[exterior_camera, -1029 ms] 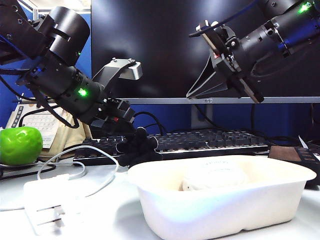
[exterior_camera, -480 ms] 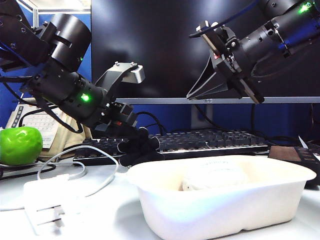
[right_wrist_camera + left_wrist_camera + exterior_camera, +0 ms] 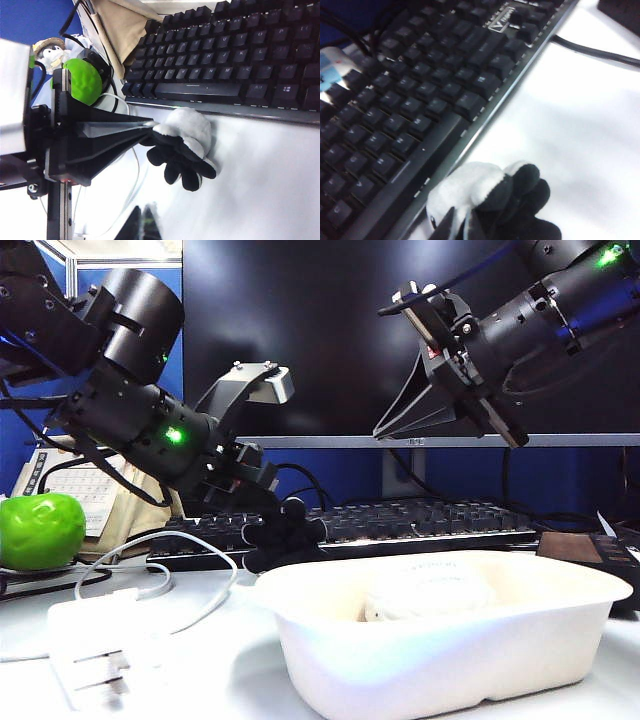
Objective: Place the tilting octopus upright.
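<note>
Now left pincer (image 3: 285,523) on octopus (image 3: 485,195), right pincer (image 3: 131,132) aloft

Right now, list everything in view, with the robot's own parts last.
octopus: one, white head with black tentacles, on the white table in front of the keyboard, lying tilted.
keyboard: one, black, across the table behind the tub.
tub: one, white, front of the table, a pale round lump inside.
apple: one, green, far left of the table.
charger: one, white, with a white cable, front left.
monitor: one, black screen, behind the keyboard.
table: one, white.
left gripper: one, black, low at the octopus; whether it grips is unclear.
right gripper: one, black, raised above the keyboard, shut, empty.
</note>
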`<state>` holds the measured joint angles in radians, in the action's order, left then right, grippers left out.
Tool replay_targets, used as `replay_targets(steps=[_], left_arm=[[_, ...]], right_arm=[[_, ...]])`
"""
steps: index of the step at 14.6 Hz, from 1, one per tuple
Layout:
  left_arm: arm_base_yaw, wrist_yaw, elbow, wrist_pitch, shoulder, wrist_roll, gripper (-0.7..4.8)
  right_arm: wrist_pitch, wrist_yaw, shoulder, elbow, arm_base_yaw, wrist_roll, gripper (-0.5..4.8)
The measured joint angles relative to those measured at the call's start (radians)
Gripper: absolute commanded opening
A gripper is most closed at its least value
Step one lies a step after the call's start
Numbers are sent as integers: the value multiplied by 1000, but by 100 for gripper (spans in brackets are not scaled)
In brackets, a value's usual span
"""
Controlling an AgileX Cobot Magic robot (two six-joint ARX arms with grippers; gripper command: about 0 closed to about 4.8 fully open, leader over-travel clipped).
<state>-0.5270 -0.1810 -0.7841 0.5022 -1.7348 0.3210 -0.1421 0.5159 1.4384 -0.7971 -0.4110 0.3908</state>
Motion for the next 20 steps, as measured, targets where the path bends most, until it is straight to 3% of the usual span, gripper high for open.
replay_targets(steps=[1,6,10,13,16,20], left_arm=[[0,0,0,-3,0,-8,-6],[-11,4,-6,-8,0,-34,-6],[-68,85,-6,18,15,214,-6],[-91,286,-7,18,15,393,-6],[-90,347,-7,26,15,475,-6],[-130,350,-36,63,56,495,-6]], right_arm=[[0,0,0,0,0,0,-6],[0,0,0,0,0,-17,-6],[0,0,0,0,0,-26,-6],[0,0,0,0,0,-26,-6],[-1,-1,0,0,2,-29,-6],[-2,-24,0,0,23,-29,-6]])
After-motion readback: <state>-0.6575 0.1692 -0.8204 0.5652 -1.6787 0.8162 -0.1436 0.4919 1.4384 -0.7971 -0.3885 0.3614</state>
